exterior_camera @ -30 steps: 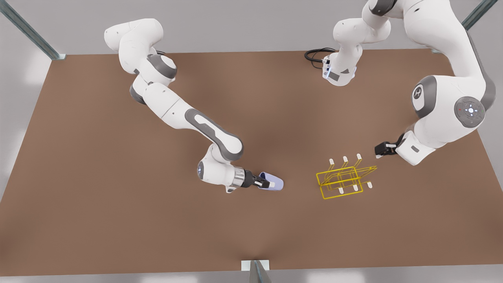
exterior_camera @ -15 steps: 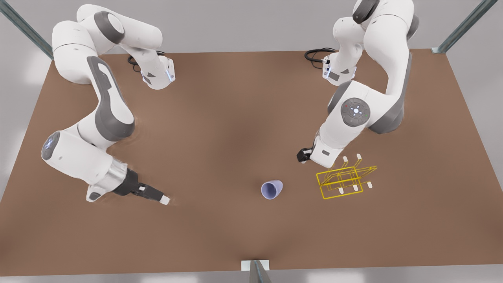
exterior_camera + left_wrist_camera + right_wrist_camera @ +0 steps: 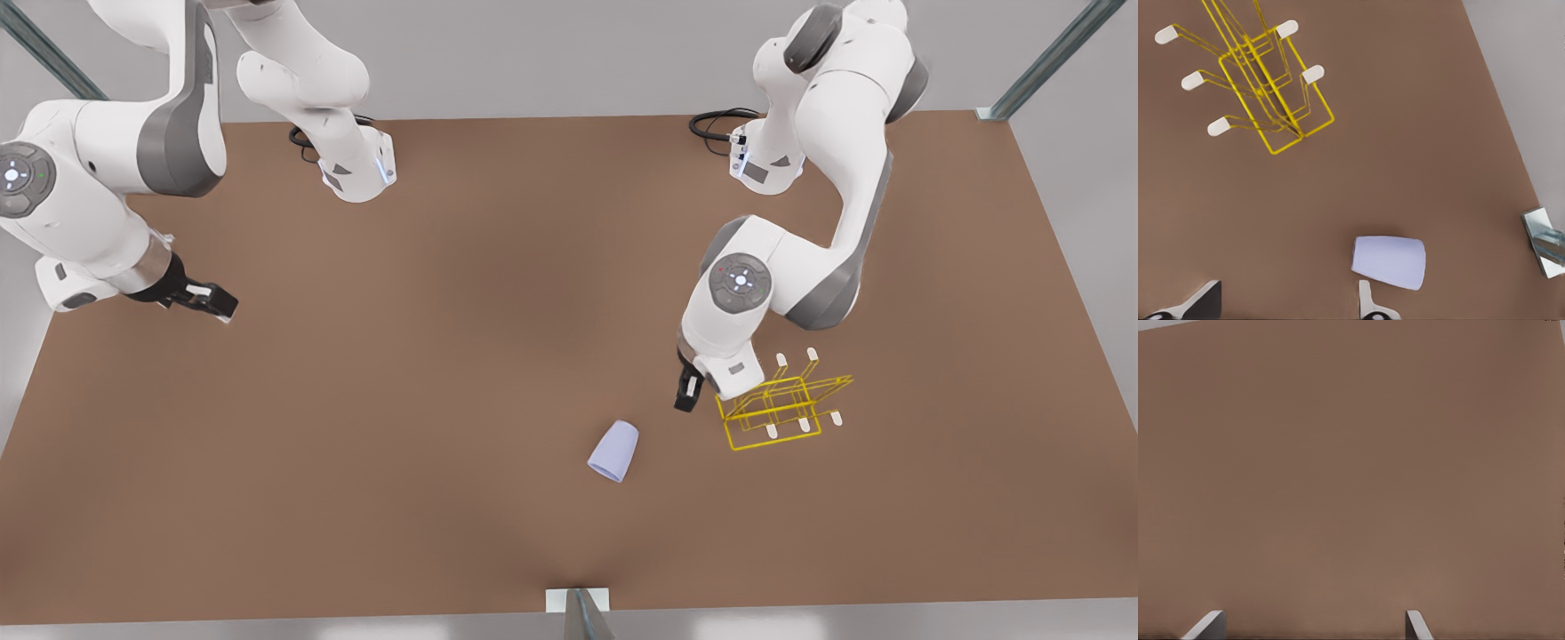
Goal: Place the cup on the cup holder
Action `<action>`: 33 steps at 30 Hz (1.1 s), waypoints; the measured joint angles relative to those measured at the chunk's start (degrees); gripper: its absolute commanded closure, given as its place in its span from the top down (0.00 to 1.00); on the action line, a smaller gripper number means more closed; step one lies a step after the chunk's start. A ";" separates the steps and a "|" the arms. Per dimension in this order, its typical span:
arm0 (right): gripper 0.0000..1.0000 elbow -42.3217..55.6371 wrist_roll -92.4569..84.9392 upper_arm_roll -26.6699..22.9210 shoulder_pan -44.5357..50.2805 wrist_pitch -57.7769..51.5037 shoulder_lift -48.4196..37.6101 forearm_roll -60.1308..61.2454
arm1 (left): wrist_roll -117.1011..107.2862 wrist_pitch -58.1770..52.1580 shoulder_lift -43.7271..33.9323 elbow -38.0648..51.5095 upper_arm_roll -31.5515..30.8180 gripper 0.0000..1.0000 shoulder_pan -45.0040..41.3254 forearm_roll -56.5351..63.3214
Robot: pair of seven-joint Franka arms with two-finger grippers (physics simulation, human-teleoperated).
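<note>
The pale lavender cup (image 3: 614, 452) lies on its side on the brown table (image 3: 427, 373), with nothing holding it. To the front view's right of it stands the yellow wire cup holder (image 3: 782, 402) with white-tipped prongs. My left gripper (image 3: 686, 391) hangs open at the holder's left side, above and apart from the cup. In the left wrist view the cup (image 3: 1390, 261) lies just beyond one fingertip (image 3: 1368, 301) of the open left gripper (image 3: 1285, 310), and the cup holder (image 3: 1265, 87) is farther off. My right gripper (image 3: 218, 307) waits open at the front view's far left; in its own view the right gripper (image 3: 1313, 627) is over bare table.
Both arm bases (image 3: 356, 173) (image 3: 765, 164) stand at the table's back edge with a black cable (image 3: 711, 124) by each. A metal post (image 3: 578, 612) rises at the front edge. Open table lies between the cup and the right gripper.
The right gripper let go of the cup and drew far back to the front view's left. The cup rolled slightly. The left gripper swung from the holder's right side to its left, nearer the cup.
</note>
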 measured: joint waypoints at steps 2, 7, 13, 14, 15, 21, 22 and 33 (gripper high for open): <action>1.00 0.06 -1.78 -0.25 0.74 -0.40 -0.07 -0.09 | -7.93 1.52 3.63 4.67 3.41 1.00 -3.04 2.39; 1.00 1.13 -5.33 -0.15 2.02 -0.79 1.36 -0.15 | -25.22 4.75 7.96 10.62 12.08 1.00 -9.44 4.78; 1.00 1.79 -8.47 -0.08 1.13 -1.05 2.59 -0.62 | -43.07 6.25 9.01 10.83 17.80 1.00 -15.93 5.20; 1.00 1.79 -8.90 -0.12 1.22 -1.09 2.57 -0.72 | -45.46 6.11 9.11 10.85 15.95 1.00 -16.10 5.11; 1.00 1.84 -9.30 -0.11 1.26 -1.14 2.57 -0.80 | -47.72 5.91 9.20 11.08 14.60 1.00 -16.26 4.37; 1.00 2.41 -11.21 -0.19 1.51 -2.31 3.26 -0.38 | -58.08 6.23 13.59 17.45 17.23 1.00 -15.89 1.52; 1.00 3.19 -11.46 -0.26 1.01 -2.44 3.81 0.09 | -58.08 6.78 14.14 17.97 19.14 1.00 -15.89 1.37; 1.00 7.68 -13.62 -0.06 0.19 -2.90 7.22 -0.67 | -58.08 14.57 19.63 19.32 17.17 1.00 -18.65 1.06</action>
